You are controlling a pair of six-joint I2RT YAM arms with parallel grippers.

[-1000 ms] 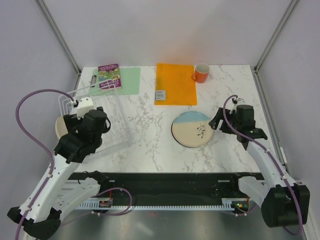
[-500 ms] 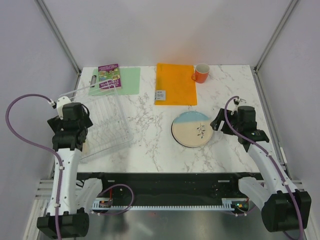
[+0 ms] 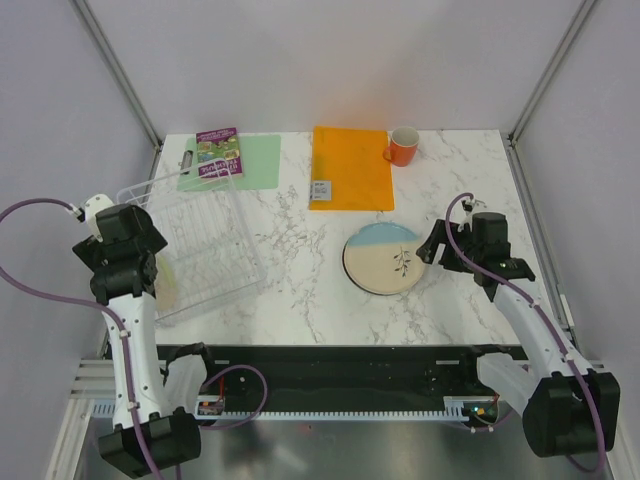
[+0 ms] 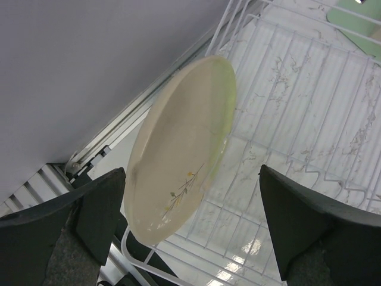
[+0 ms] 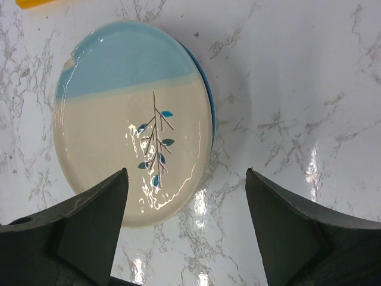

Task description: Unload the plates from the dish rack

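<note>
No text legible in any view.

- Book (image 3: 219, 152), far left of table (image 3: 300, 290), lying partly on green mat (image 3: 258, 162): purple cover with printed lines and picture panel, lettering too small to read.
- Orange folder (image 3: 352, 160), far centre: small white sticker (image 3: 322, 186) at its near left corner, dark print on it, unreadable.
- Cream plate (image 4: 178, 149) in left wrist view, blue-beige plate (image 5: 119, 137) in right wrist view: painted sprig only, motif, not lettering.
</note>
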